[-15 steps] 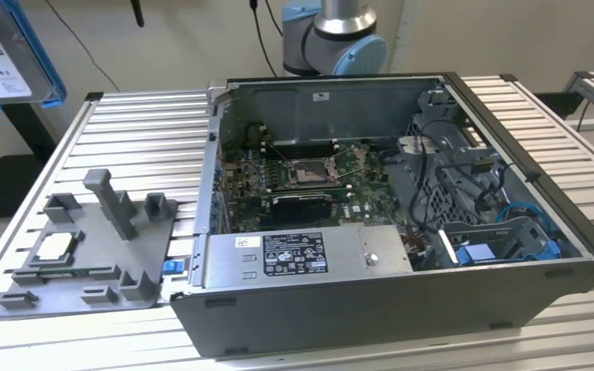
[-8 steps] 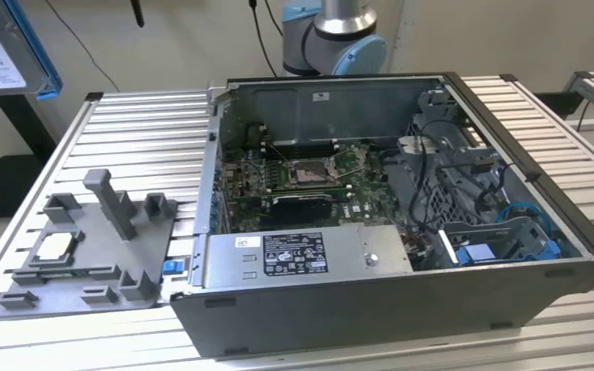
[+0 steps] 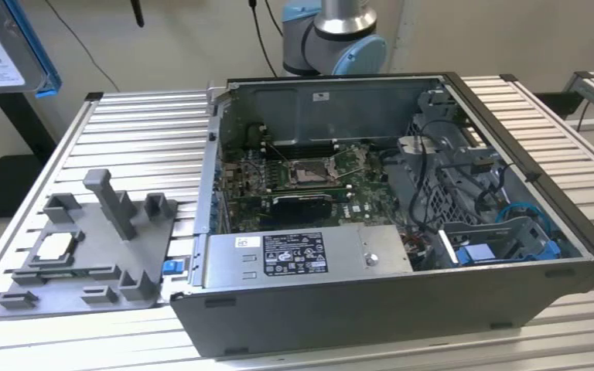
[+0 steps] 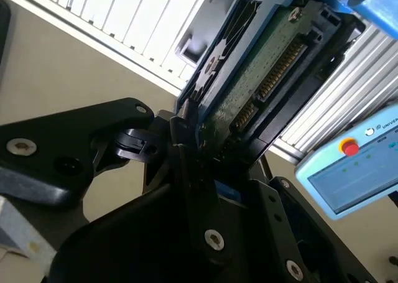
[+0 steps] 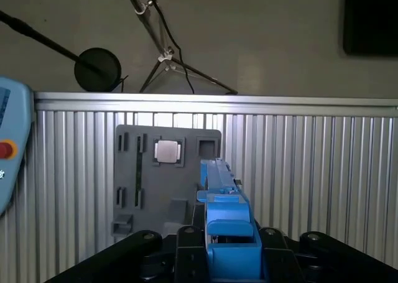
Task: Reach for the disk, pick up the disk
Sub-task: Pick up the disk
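One disk [image 4: 267, 65] is sitting in the gripper [image 4: 214, 140], jaws gripping its near end; we are recording its long axis extending straight ahead of the tool, slatted table [image 5: 311, 171] beyond.

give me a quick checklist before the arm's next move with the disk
1. Disk held in the gripper, seen in both wrist views: ok.
2. Disk raised clear of the table in the exterior view: ok.
3. Grip firm enough not to slip: cannot tell.
4. Computer case open on top: ok.
5. Small chip seated in the grey holder: ok.
6. Gap between the disk and the control pendant: cannot tell.
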Available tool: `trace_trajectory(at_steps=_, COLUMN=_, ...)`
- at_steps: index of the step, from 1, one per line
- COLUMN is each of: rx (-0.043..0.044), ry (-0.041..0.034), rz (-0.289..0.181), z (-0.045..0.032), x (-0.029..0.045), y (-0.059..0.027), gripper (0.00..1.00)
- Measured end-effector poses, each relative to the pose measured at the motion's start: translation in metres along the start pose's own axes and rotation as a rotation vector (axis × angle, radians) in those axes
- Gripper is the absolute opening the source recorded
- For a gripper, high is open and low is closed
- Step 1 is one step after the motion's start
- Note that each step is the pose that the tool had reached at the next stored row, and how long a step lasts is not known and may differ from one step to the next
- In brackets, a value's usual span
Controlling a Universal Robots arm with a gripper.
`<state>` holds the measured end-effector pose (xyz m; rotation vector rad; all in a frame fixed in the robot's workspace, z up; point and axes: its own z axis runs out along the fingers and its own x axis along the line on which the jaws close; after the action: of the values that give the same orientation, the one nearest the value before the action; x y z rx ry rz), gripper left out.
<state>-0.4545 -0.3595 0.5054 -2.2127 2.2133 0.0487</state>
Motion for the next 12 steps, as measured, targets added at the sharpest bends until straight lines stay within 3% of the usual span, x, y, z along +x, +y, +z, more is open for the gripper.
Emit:
trace_trajectory(at_steps=5, rx=0.0002, ry=-0.0002, rz=0.000, z=0.0001, x=0.0001, y=-0.0008, gripper=0.00)
trace_trajectory(at_steps=12, rx=-0.0003, ry=-0.0001, rz=0.000, z=-0.0001, x=0.0000, y=-0.0119, gripper=0.00)
